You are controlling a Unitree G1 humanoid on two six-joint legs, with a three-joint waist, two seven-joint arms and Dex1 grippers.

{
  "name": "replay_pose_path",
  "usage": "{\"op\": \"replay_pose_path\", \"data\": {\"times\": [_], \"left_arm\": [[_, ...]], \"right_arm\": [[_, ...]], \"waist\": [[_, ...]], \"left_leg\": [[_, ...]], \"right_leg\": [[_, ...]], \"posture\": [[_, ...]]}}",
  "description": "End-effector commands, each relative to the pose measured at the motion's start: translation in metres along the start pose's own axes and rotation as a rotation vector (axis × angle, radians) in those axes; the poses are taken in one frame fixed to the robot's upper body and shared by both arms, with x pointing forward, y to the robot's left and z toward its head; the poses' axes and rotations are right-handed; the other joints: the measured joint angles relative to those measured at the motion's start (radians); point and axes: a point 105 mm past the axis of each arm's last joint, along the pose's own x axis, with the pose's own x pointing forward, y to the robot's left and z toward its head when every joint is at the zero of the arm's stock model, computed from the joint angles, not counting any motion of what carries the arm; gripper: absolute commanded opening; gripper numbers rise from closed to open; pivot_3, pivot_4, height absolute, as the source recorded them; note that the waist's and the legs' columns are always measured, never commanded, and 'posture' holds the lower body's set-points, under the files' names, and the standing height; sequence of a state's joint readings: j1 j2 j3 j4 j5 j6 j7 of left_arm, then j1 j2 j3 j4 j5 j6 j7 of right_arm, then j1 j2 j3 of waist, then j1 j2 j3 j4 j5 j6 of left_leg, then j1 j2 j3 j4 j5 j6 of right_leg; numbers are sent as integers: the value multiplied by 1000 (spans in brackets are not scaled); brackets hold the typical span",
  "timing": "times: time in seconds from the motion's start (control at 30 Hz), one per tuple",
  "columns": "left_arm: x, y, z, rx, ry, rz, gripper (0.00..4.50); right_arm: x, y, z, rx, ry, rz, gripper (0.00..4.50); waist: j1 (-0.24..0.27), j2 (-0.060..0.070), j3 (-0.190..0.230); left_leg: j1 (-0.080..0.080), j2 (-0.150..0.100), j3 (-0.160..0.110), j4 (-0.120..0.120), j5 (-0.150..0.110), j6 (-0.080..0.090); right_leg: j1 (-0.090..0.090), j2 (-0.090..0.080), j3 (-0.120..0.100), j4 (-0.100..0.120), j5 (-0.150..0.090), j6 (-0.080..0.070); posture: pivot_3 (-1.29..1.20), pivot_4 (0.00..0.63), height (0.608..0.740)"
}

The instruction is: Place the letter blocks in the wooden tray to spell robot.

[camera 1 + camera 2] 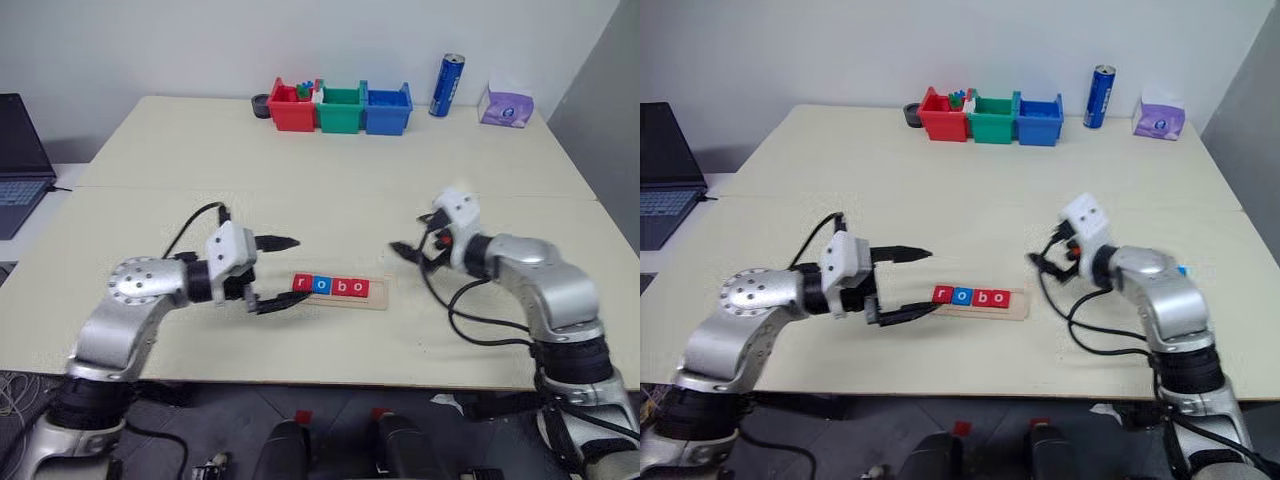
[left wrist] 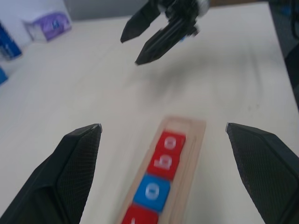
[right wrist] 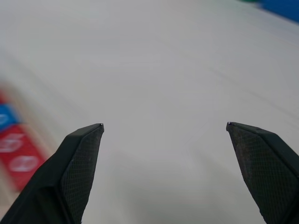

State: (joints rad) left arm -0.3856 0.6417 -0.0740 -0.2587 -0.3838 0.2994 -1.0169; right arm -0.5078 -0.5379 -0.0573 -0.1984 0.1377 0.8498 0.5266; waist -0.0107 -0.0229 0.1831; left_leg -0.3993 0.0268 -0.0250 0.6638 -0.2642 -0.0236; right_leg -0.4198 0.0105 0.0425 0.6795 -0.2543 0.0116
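The wooden tray (image 1: 379, 293) lies on the table in front of me, between my two arms. In its groove sit letter blocks in a row: a red r (image 1: 303, 284), a blue o (image 1: 321, 286), a red b (image 1: 340, 287) and a red o (image 1: 358, 288). The tray's right end is bare wood. My left gripper (image 1: 288, 270) hovers at the tray's left end, pointing right along it, open and empty; its fingers (image 2: 77, 163) frame the tray (image 2: 196, 135). To the tray's right, raised off the table, my right gripper (image 1: 408, 252) stands open with nothing between its fingers (image 3: 79, 158).
Red, green and blue plastic bins (image 1: 340, 108) stand in a row at the table's far edge. Right of them are a blue can (image 1: 447, 85) and a purple packet (image 1: 506, 106). A laptop (image 1: 20, 160) sits off the table's left side.
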Motion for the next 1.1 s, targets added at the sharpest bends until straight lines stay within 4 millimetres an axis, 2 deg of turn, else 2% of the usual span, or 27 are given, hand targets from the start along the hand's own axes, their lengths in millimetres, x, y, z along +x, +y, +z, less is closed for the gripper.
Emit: {"op": "replay_pose_path", "data": {"times": [0.03,0.1,0.23,0.37,0.5,0.77,0.97,1.07,1.1], "left_arm": [[32,-12,6,19,-28,-14,4500],[43,-15,4,18,-30,-16,4500],[74,-10,10,5,-63,16,4500],[99,-10,16,-2,-101,16,4500],[112,-14,17,9,-111,-3,4500],[114,-17,20,9,-121,-15,4500],[110,-19,20,8,-116,-19,4500],[109,-19,19,8,-112,-17,4500],[108,-18,19,9,-111,-16,4500]], "right_arm": [[-20,-53,-30,-13,51,-273,4473],[-26,-61,-42,-9,73,-319,4473],[-41,-77,-66,99,113,-409,4473],[-43,-84,-82,158,140,-449,4473],[-41,-90,-91,244,152,-486,4473],[-30,-93,-103,390,172,-507,4473],[-32,-93,-111,485,216,-554,4473],[-34,-92,-113,474,234,-571,3908],[-34,-91,-113,472,237,-571,3592]], "waist": [[1,0,0],[-5,0,0],[-21,1,-1],[-24,2,-1],[-23,2,-1],[-21,2,-2],[-21,3,-2],[-20,3,-2],[-20,3,-2]], "left_leg": [[0,0,1,0,0,0],[0,0,2,-1,0,0],[1,2,1,-1,0,0],[3,2,2,-1,0,0],[3,2,2,-1,0,0],[2,2,2,-1,0,0],[3,2,2,-1,0,0],[3,1,2,-1,0,0],[3,1,2,-1,0,0]], "right_leg": [[0,0,1,0,0,1],[0,0,2,0,0,1],[-1,2,3,2,1,0],[0,3,4,2,1,0],[0,3,4,2,1,0],[0,3,4,2,1,0],[0,3,4,2,1,0],[0,3,4,2,1,0],[0,3,4,2,1,0]], "posture": [[0,150,740],[0,150,740],[0,150,740],[0,150,740],[0,150,740],[0,150,740],[0,150,740],[0,150,740],[0,150,740]]}}
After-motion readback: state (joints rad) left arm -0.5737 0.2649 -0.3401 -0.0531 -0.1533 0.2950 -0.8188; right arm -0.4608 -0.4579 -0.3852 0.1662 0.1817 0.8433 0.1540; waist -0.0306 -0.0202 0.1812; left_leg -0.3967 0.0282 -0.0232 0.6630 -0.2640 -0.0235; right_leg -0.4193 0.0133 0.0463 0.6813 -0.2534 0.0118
